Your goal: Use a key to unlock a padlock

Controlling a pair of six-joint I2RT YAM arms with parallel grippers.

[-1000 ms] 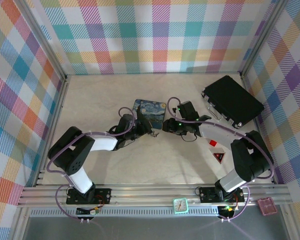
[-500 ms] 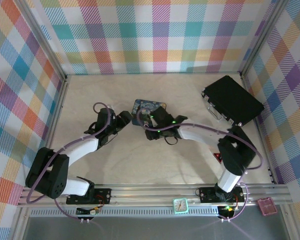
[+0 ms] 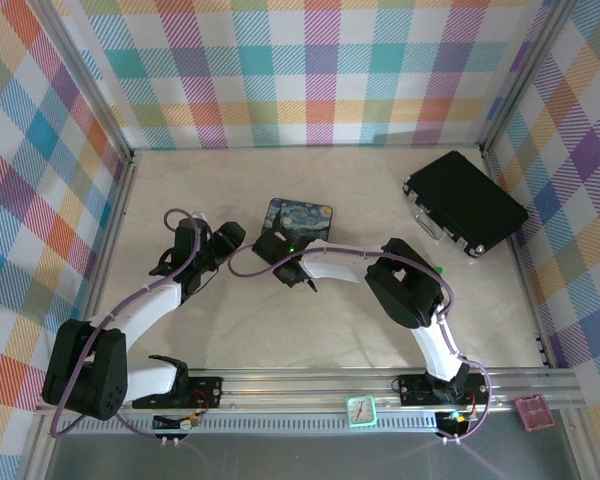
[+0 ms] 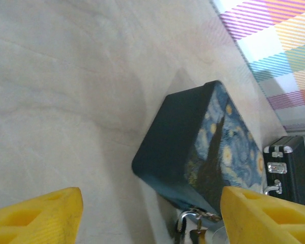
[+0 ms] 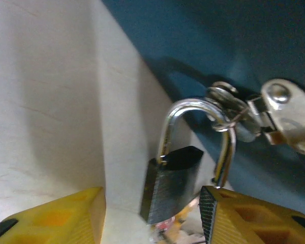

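Observation:
In the right wrist view the padlock [image 5: 169, 192], a dark blocky body with a silvery shackle [image 5: 193, 109], hangs from a ring on the hasp [image 5: 282, 109] of the blue painted tin [image 5: 218, 35]. My right gripper [image 5: 152, 218] is open, and the lock body stands between its yellow fingers [image 5: 56, 216], closer to the right one. From above, that gripper [image 3: 277, 247] sits at the tin's [image 3: 300, 220] near-left corner. My left gripper [image 3: 226, 238] is open and empty to the left of the tin [image 4: 203, 152], with the padlock [image 4: 185, 226] well beyond its fingertips. The key is hidden.
A large black case [image 3: 467, 200] lies at the back right, and its latched edge [image 4: 290, 170] shows beyond the tin in the left wrist view. Checked walls close off the back and both sides. Bare tabletop [image 3: 310, 330] stretches in front of the arms.
My left arm has drawn back leftwards from the tin. My right arm has shifted slightly left to the tin's near-left corner, around the padlock.

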